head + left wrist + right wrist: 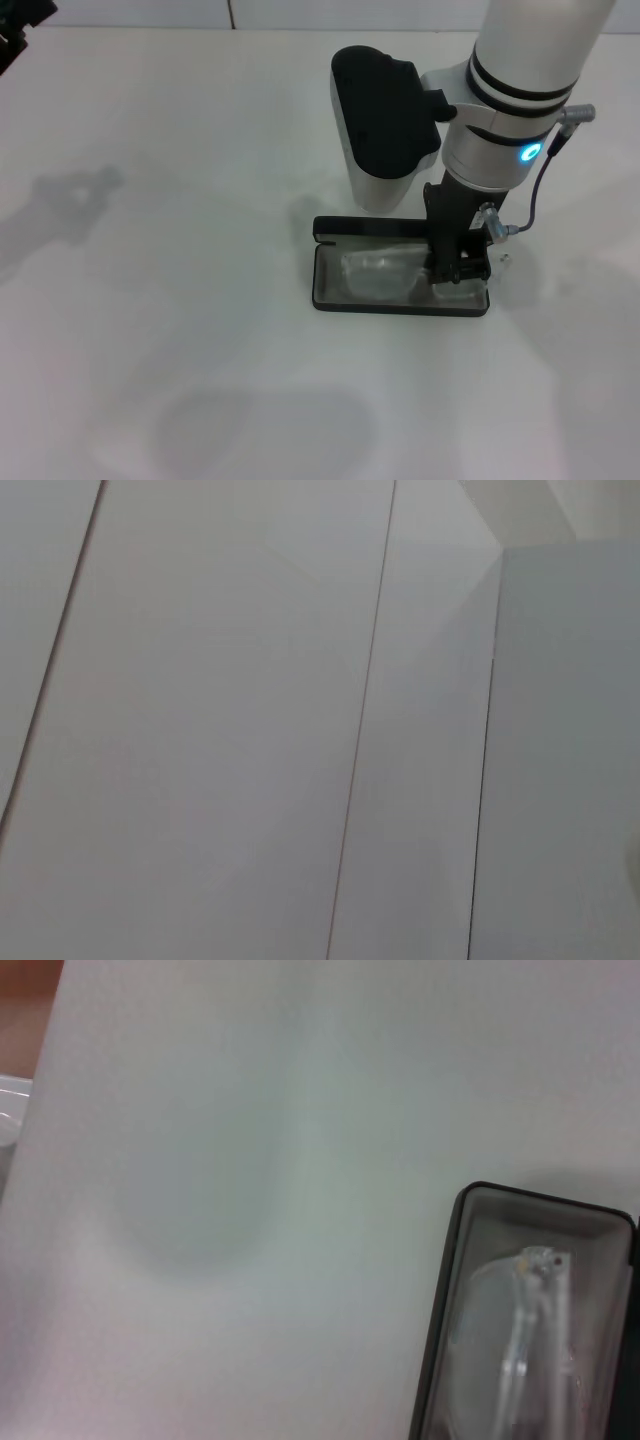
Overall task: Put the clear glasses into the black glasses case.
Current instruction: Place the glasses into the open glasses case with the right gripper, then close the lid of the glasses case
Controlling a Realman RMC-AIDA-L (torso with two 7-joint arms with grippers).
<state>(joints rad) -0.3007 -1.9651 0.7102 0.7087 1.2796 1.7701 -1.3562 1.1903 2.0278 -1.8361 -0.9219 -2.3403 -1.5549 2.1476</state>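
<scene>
The black glasses case (400, 306) lies open on the white table, just right of centre, its lid (365, 228) standing up along the far side. The clear glasses (375, 272) lie inside the grey-lined tray, folded, filling nearly its whole length. My right gripper (457, 268) reaches straight down into the right half of the tray, near the middle of the glasses. The right wrist view shows one end of the case (440, 1340) with the clear glasses (520, 1350) resting in it. A dark part of my left arm (18, 30) sits parked at the far left corner.
My right arm's white and black forearm (385, 120) hangs over the table just behind the case. In the right wrist view the table's edge (40, 1080) runs past an orange-brown area. The left wrist view holds only pale panels.
</scene>
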